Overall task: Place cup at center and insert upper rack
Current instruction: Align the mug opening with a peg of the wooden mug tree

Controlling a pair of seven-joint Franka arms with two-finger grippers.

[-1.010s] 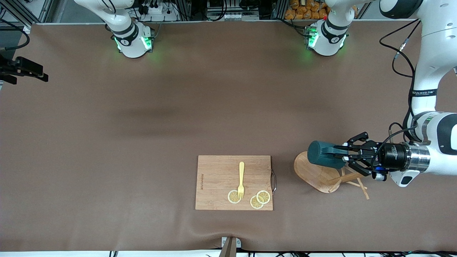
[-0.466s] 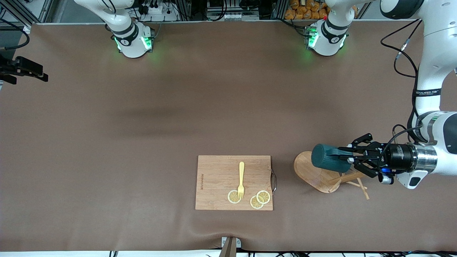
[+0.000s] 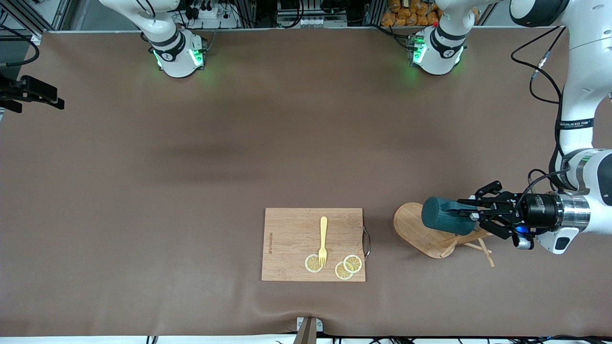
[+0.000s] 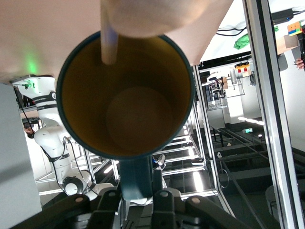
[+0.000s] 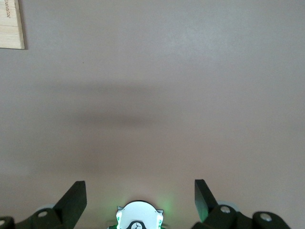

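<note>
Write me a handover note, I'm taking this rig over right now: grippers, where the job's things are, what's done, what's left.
Left gripper: shut on the cup's handle, holding it on its side in the air at the rack's upper peg.
Right gripper: open, holding nothing, waiting over bare table.
Upper rack: standing upright at the left arm's end of the table, beside the cutting board.
Done: cup gripped and lifted.
Left: finish sliding the cup, centered, onto the rack's upper peg, then let go.

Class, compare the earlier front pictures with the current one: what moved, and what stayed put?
The left gripper, shut on the cup by its handle, drew it sideways at the standing rack's upper peg toward the left arm's end of the table. The rack, cutting board, fork and open right gripper stayed put.
</note>
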